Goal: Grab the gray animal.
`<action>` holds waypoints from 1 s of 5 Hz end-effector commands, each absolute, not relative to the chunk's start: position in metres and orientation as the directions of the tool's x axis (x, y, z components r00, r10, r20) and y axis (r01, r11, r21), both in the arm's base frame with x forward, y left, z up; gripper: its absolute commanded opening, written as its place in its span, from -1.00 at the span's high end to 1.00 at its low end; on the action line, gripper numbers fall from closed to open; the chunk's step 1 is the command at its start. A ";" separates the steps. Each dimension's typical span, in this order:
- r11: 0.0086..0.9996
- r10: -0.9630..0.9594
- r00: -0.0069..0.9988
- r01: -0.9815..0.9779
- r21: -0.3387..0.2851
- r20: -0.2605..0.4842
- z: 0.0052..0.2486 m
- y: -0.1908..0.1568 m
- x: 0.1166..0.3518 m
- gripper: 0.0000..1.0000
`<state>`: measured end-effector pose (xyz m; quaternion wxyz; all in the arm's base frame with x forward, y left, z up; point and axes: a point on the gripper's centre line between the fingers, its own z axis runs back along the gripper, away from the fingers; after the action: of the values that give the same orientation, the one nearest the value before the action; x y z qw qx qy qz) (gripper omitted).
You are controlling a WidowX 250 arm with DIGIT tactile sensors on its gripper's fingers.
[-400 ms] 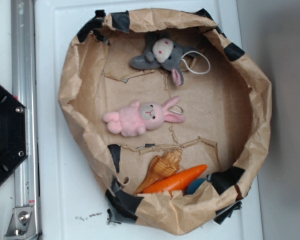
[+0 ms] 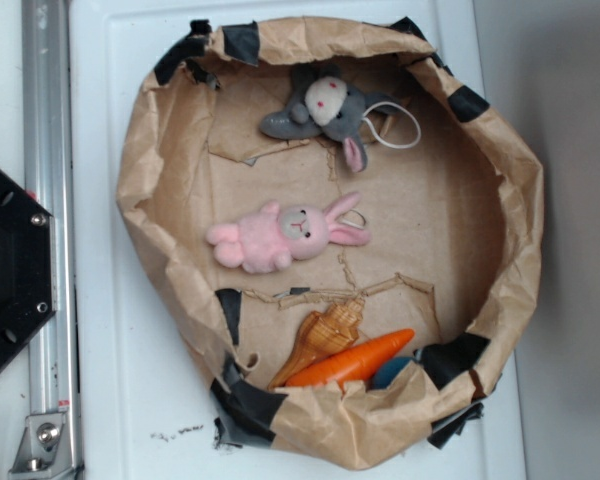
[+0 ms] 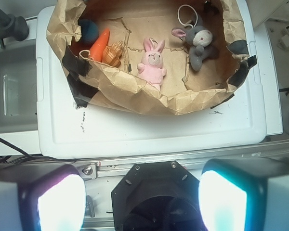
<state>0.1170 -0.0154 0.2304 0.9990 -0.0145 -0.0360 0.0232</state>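
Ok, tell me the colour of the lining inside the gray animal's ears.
Pink, on the gray animal; the exterior view shows it best, on the lower ear.

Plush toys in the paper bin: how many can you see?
2. The gray animal lies against the far wall in the exterior view; the pink bunny lies mid-floor. More could hide under the near rim.
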 end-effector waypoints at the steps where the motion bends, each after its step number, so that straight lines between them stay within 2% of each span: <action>1: 0.976 -0.211 0.944 0.189 0.108 0.254 0.164 -0.002 0.223 -1.00; 2: 0.951 -0.309 0.903 0.286 0.119 0.298 0.143 0.010 0.252 -1.00; 3: 0.915 -0.401 0.875 0.368 0.166 0.271 0.112 0.030 0.268 -1.00; 4: 0.900 -0.432 0.873 0.400 0.176 0.225 0.086 0.044 0.277 -1.00; 5: 0.892 -0.445 0.873 0.412 0.188 0.200 0.079 0.058 0.278 -1.00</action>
<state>0.2669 0.0577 0.0611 0.9675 0.0552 -0.0977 -0.2268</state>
